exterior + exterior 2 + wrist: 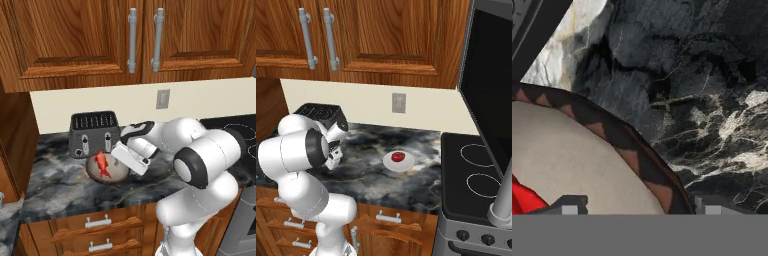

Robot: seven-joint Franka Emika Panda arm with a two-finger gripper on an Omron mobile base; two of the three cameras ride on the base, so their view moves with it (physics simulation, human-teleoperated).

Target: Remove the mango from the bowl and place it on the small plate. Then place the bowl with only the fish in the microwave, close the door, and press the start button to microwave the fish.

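Your gripper (634,205) sits low over the near-right edge of the bowl (116,171), and in the hand view its two dark fingertips (568,204) straddle the rim: one stands over the pale inside, the other over the dark marble counter (712,100) outside. The jaws stand apart, wide enough to take the bowl's wall between them, but you cannot tell from these pictures whether the tips already press on the rim or are just beside it.

In the left base view you see the bowl on the counter just in front of the toaster (94,132), with the fish (102,164) lying inside it, orange-red against the beige. A corner of red shows in the hand view too, at the lower left beside the inner fingertip.

In the right base view the mango (398,156) rests on the small plate (389,161), which lies on the counter well to the right of the arm, between it and the stove (476,175). The open door (491,90) of the microwave hangs at the right edge of that view, its dark glass facing you.
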